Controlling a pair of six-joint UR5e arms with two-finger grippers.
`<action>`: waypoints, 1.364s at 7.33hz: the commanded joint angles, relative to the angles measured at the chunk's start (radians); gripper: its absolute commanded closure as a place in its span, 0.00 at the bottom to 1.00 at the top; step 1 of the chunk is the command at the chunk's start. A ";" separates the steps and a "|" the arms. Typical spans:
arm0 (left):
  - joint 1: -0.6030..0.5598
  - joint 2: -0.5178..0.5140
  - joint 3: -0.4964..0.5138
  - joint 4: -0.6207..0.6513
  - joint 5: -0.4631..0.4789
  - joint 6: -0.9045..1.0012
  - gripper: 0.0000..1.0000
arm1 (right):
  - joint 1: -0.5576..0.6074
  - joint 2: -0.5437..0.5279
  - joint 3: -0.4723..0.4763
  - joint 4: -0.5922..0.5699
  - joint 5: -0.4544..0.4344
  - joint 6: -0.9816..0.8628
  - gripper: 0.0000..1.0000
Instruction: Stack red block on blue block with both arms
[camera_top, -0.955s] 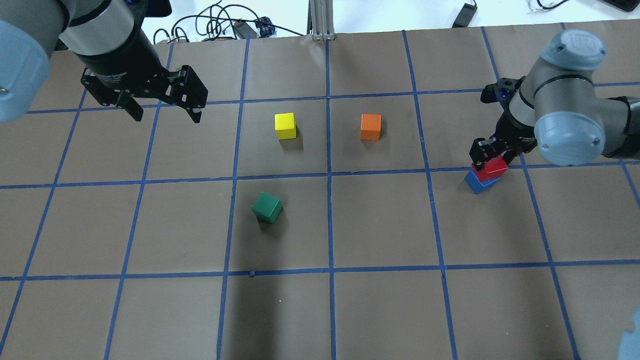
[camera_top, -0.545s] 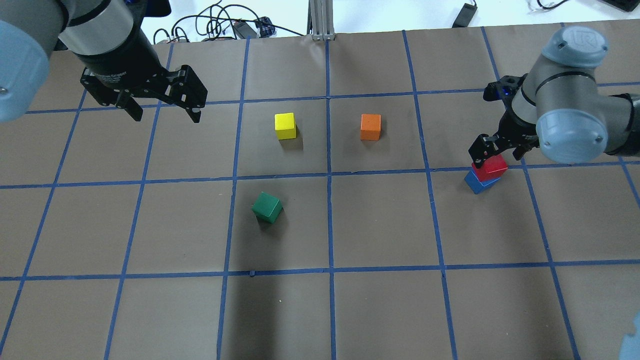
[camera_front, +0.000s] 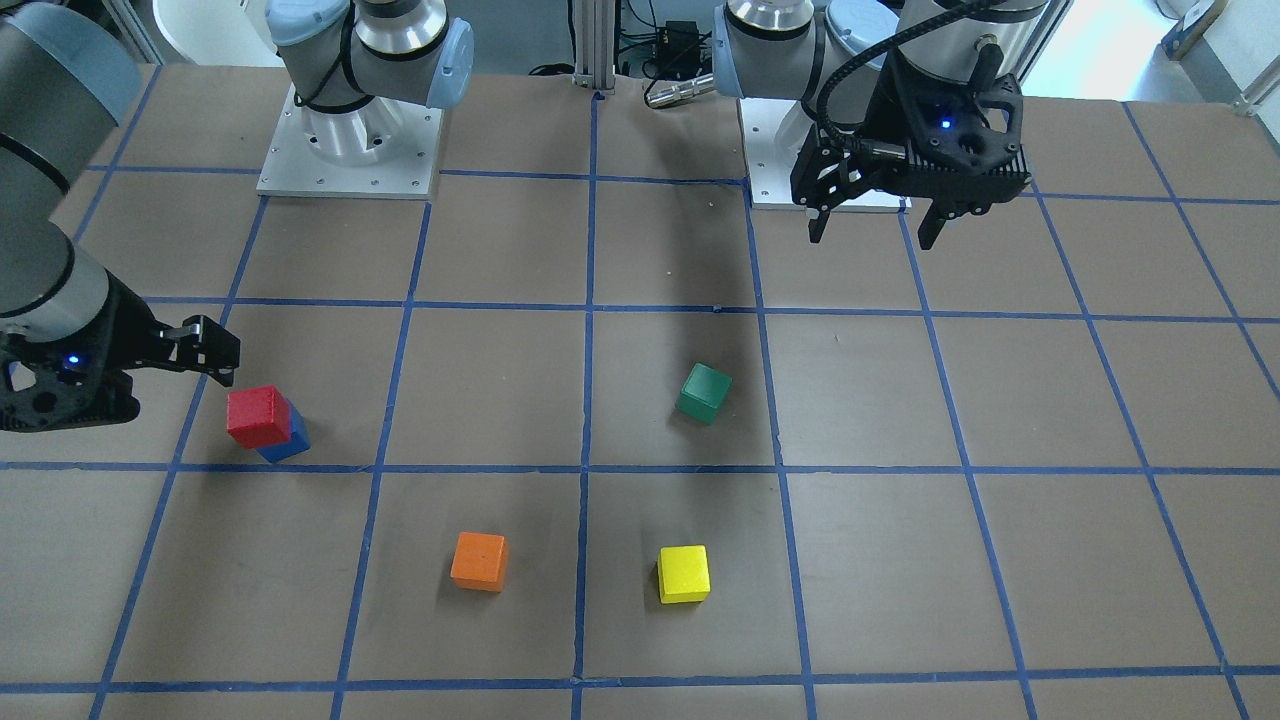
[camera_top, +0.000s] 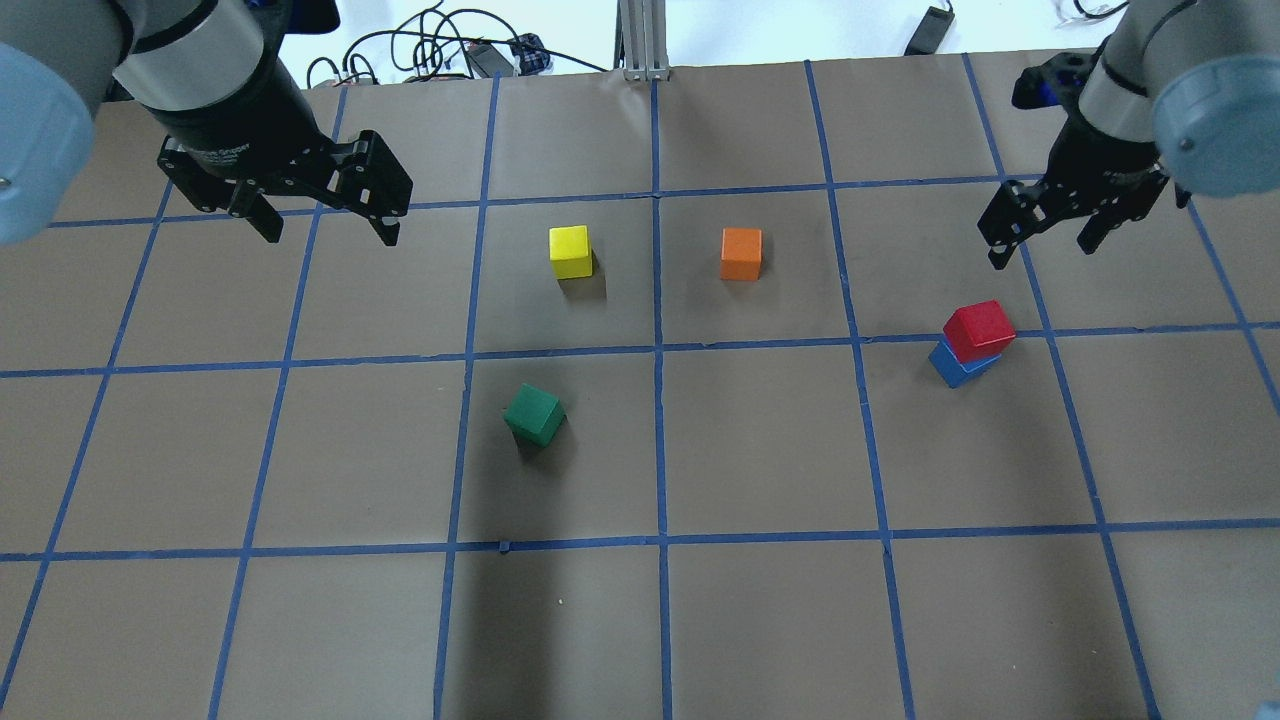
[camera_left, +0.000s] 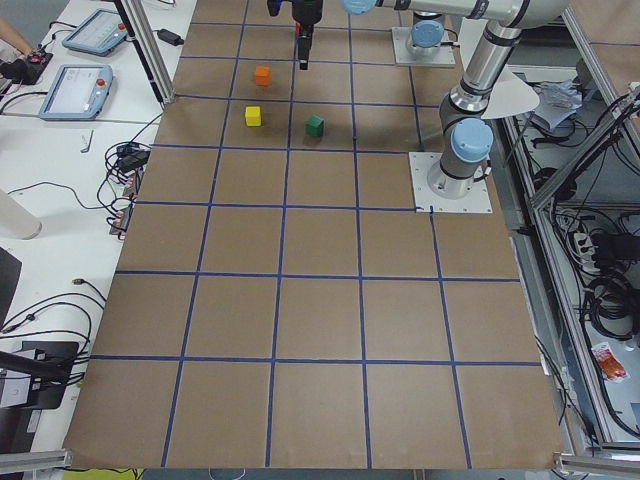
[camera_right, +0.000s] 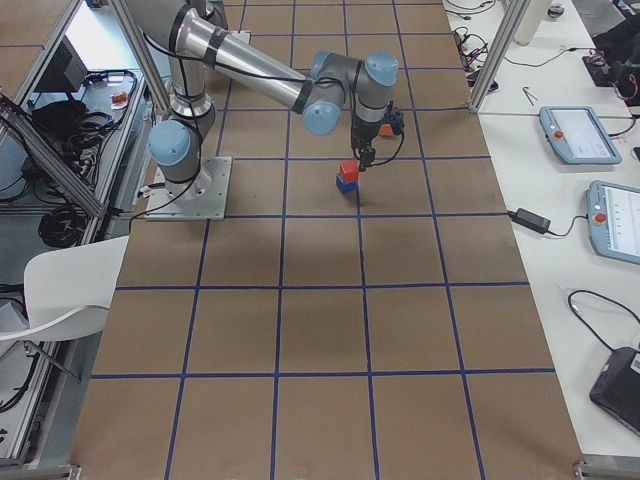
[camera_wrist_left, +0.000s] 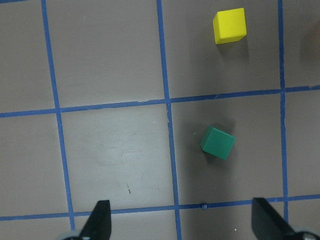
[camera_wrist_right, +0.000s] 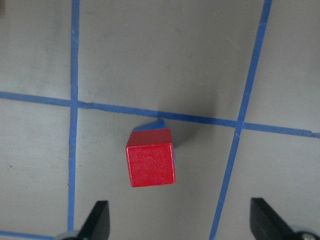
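Observation:
The red block (camera_top: 979, 328) sits on the blue block (camera_top: 958, 368), turned a little relative to it, at the right of the table. The stack also shows in the front view, red block (camera_front: 258, 416) over blue block (camera_front: 290, 443), and in the right wrist view, red block (camera_wrist_right: 150, 164) over a sliver of blue block (camera_wrist_right: 156, 125). My right gripper (camera_top: 1040, 250) is open and empty, above and behind the stack, touching nothing. My left gripper (camera_top: 330, 233) is open and empty, high over the far left of the table.
A yellow cube (camera_top: 570, 251) and an orange cube (camera_top: 741, 253) stand in the middle back squares. A green cube (camera_top: 534, 414) lies turned, left of centre, and shows in the left wrist view (camera_wrist_left: 217, 142). Blue tape lines grid the brown table.
My right gripper has let go of the red block and drawn up and back from the stack. The red block stays on the blue block. The left arm has barely moved.

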 joint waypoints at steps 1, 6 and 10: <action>-0.001 0.001 0.000 0.000 0.000 -0.002 0.00 | 0.031 -0.040 -0.175 0.220 0.006 0.101 0.00; -0.001 0.001 0.000 0.000 -0.002 -0.003 0.00 | 0.194 -0.074 -0.166 0.245 0.003 0.275 0.00; -0.001 -0.001 0.000 0.000 -0.002 -0.005 0.00 | 0.251 -0.100 -0.128 0.264 0.008 0.361 0.00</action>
